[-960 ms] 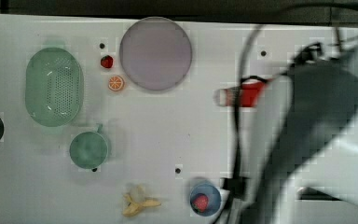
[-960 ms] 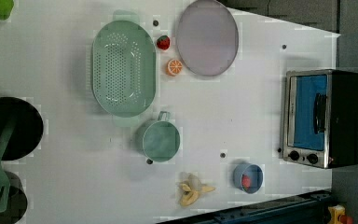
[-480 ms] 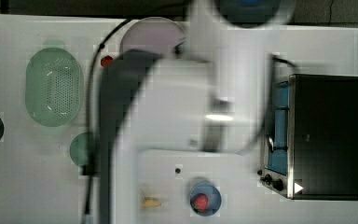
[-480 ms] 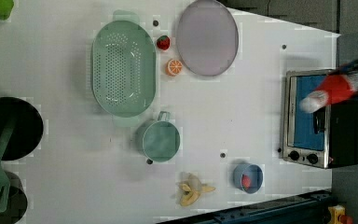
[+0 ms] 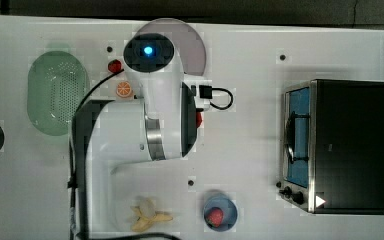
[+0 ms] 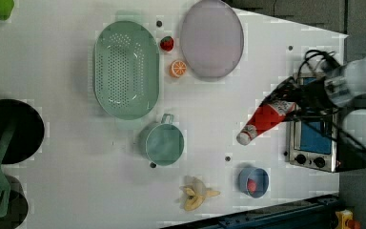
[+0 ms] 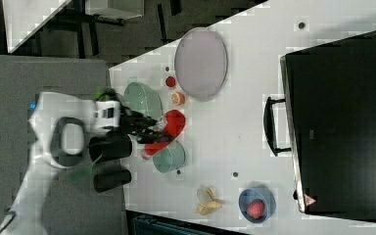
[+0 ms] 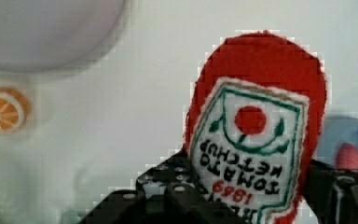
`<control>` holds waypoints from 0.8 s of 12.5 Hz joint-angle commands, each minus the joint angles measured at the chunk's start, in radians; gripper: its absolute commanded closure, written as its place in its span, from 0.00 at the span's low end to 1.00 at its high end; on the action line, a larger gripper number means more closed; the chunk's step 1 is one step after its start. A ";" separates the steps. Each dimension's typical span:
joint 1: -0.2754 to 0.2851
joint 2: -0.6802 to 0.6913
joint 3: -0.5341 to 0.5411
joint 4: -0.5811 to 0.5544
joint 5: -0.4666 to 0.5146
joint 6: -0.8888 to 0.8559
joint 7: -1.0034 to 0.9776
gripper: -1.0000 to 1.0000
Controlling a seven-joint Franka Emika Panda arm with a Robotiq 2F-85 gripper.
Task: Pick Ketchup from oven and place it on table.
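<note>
The fingers (image 8: 242, 196) pinch the Ketchup (image 8: 261, 126), labelled "TOMATO KETCHUP" and "1869".

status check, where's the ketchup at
Gripper shut on ketchup bottle. Bottle out of oven, held above table. Green cup nearby.

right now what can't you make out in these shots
- Ketchup in the top view: only a red sliver shows, the arm covers the rest.
- Ketchup's white cap in the wrist view: out of sight below the picture's bottom edge.
- Oven in the left view: the arm and held bottle cross its front, so whether the door is open is unclear.
- Gripper in the wrist view: cut off by the picture's edge.
</note>
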 commanded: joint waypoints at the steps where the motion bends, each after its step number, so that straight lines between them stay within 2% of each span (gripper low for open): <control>1: -0.065 -0.015 -0.080 -0.150 -0.003 0.191 0.005 0.36; 4: -0.065 0.049 -0.080 -0.250 -0.003 0.383 0.009 0.36; 5: -0.065 0.076 -0.079 -0.264 0.000 0.432 0.017 0.33; 8: -0.065 0.155 -0.079 -0.276 0.000 0.504 0.021 0.02; 10: -0.063 0.165 -0.078 -0.275 0.000 0.531 0.021 0.00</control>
